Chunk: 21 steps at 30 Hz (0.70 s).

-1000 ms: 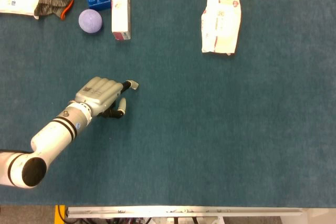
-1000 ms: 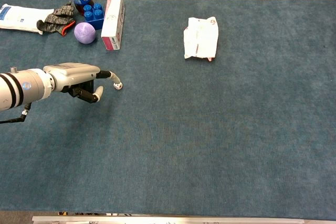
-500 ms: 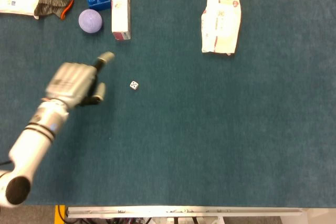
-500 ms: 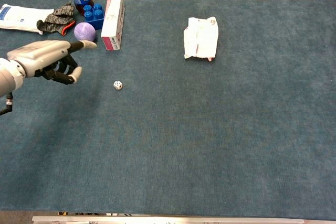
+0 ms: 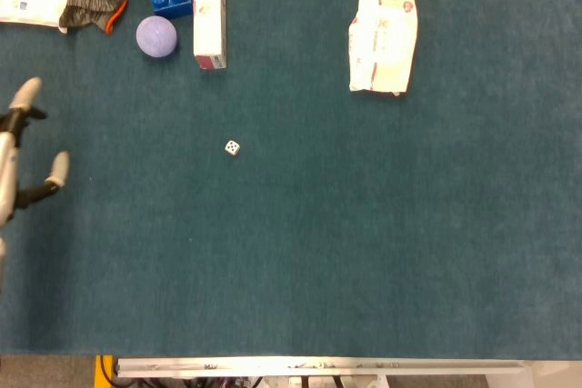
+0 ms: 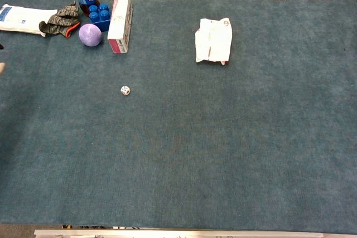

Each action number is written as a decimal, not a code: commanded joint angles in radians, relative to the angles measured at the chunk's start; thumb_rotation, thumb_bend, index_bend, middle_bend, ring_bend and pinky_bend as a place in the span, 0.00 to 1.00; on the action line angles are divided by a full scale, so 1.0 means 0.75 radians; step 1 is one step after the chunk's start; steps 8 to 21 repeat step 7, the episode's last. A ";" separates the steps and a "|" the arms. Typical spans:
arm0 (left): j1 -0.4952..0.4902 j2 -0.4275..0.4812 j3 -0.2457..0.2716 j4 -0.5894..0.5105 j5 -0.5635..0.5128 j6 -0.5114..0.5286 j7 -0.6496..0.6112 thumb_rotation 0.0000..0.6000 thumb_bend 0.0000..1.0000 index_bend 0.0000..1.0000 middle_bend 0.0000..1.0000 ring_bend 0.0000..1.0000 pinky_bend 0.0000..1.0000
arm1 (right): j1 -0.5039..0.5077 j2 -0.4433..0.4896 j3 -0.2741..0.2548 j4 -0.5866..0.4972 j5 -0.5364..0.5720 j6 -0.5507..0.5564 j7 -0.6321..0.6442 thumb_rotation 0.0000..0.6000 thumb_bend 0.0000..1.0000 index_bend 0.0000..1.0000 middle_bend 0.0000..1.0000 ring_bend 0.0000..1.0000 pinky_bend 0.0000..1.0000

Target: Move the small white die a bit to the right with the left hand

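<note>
Left hand [image 5: 18, 147]: at the table's left edge, fingers spread apart, holding nothing, mostly cut off by the frame.
Small white die [image 5: 233, 147]: well right of the hand, alone on blue cloth [image 5: 300, 243].
Views: head view shows the fingers; chest view only a sliver.
Room: bare cloth right of die; white box [image 5: 208, 8] beyond it.

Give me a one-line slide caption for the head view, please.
Small white die alone on the blue table, the robot's left hand at the left edge, fingers apart, holding nothing.
</note>
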 commanded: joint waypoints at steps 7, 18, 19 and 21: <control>0.147 0.008 0.003 0.024 0.088 0.084 -0.015 1.00 0.38 0.01 0.30 0.29 0.37 | 0.006 -0.006 -0.007 0.004 -0.006 -0.008 0.002 1.00 0.41 0.30 0.43 0.38 0.32; 0.147 0.008 0.003 0.024 0.088 0.084 -0.015 1.00 0.38 0.01 0.30 0.29 0.37 | 0.006 -0.006 -0.007 0.004 -0.006 -0.008 0.002 1.00 0.41 0.30 0.43 0.38 0.32; 0.147 0.008 0.003 0.024 0.088 0.084 -0.015 1.00 0.38 0.01 0.30 0.29 0.37 | 0.006 -0.006 -0.007 0.004 -0.006 -0.008 0.002 1.00 0.41 0.30 0.43 0.38 0.32; 0.147 0.008 0.003 0.024 0.088 0.084 -0.015 1.00 0.38 0.01 0.30 0.29 0.37 | 0.006 -0.006 -0.007 0.004 -0.006 -0.008 0.002 1.00 0.41 0.30 0.43 0.38 0.32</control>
